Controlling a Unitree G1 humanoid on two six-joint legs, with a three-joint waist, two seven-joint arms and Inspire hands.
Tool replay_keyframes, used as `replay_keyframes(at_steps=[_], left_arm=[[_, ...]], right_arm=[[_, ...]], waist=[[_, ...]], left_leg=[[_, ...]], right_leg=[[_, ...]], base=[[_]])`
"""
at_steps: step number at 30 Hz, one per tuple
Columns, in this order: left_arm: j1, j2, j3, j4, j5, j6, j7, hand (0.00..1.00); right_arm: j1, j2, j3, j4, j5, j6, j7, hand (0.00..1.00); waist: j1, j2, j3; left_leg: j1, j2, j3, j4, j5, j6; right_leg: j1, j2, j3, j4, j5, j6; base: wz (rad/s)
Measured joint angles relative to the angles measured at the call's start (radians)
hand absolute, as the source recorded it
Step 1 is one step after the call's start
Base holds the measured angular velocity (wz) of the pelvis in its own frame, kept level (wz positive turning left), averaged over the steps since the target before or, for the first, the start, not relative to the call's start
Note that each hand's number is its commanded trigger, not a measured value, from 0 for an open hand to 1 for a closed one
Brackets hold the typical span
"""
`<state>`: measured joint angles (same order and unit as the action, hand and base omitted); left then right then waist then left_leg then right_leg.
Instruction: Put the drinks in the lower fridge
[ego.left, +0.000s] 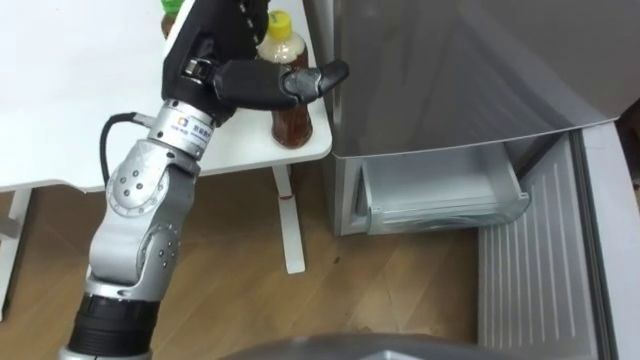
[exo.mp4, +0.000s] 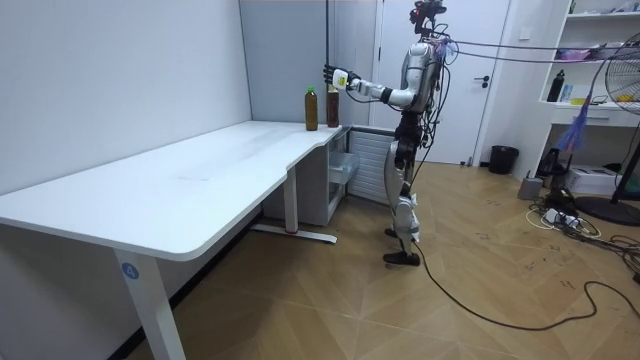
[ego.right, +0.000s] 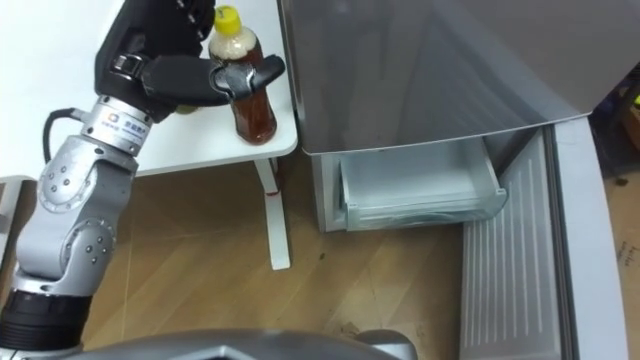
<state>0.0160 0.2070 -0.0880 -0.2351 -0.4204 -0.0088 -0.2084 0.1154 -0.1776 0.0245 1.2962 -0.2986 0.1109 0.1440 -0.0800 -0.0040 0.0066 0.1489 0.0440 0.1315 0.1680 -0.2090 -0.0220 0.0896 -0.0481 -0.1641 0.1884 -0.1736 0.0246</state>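
Bottle (ego.left: 293, 125): it stands upright at the table (ego.left: 60, 100) corner, just beside the fridge (ego.left: 450, 70) wall, long axis vertical. It has a yellow cap and a clear body holding amber liquid. My left hand (ego.left: 235, 50) is at its upper part, coming in from the left, so the bottle lies to the right of the palm. The hand is open and has not closed on it. The lower drawer (ego.left: 440, 195) stands open, below and to the right. A second bottle (ego.left: 170, 15) stands farther left.
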Motion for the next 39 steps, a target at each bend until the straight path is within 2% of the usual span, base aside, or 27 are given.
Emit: replay_keyframes(at_steps=[6, 14, 31, 34, 39], left_arm=[[-0.007, 0.000, 0.001, 0.039, 0.002, -0.039, 0.001, 0.00], [-0.007, 0.000, 0.008, 0.054, 0.000, -0.064, 0.002, 0.00], [-0.009, -0.021, 0.053, 0.045, -0.052, -0.060, 0.063, 0.00], [-0.009, -0.021, 0.052, 0.014, -0.088, -0.044, 0.065, 0.00], [-0.010, -0.021, 0.052, -0.022, -0.100, -0.043, 0.058, 0.00]], right_arm=[[-0.002, -0.001, -0.006, 0.001, 0.024, -0.007, -0.002, 0.00], [-0.003, -0.001, -0.009, 0.001, 0.033, -0.010, -0.023, 0.00], [0.004, 0.003, -0.008, 0.002, 0.085, -0.013, -0.048, 0.00], [0.004, 0.003, -0.007, 0.000, 0.084, -0.019, -0.046, 0.00], [0.003, 0.003, -0.006, 0.000, 0.085, -0.035, -0.044, 0.00]], waist=[[0.000, 0.000, 0.0003], [0.000, 0.001, 0.0012], [0.001, -0.003, 0.0021], [0.001, -0.002, 0.0017], [0.001, 0.000, -0.0016]], left_leg=[[0.003, 0.001, 0.000, -0.002, 0.000, 0.000], [0.002, 0.004, 0.000, -0.011, 0.000, 0.000], [0.000, 0.004, 0.001, -0.018, 0.000, 0.000], [-0.006, 0.004, 0.002, -0.016, 0.000, -0.001], [-0.006, 0.004, 0.003, -0.013, 0.000, 0.000]], right_leg=[[0.001, 0.001, 0.000, 0.002, 0.001, -0.001], [0.003, 0.005, 0.000, 0.000, 0.001, -0.002], [-0.004, 0.006, 0.003, -0.003, -0.001, -0.002], [-0.009, 0.006, 0.004, -0.003, -0.001, -0.002], [-0.007, 0.006, 0.012, -0.004, -0.001, -0.002]], base=[[0.00], [0.00], [0.00], [0.00], [0.00]])
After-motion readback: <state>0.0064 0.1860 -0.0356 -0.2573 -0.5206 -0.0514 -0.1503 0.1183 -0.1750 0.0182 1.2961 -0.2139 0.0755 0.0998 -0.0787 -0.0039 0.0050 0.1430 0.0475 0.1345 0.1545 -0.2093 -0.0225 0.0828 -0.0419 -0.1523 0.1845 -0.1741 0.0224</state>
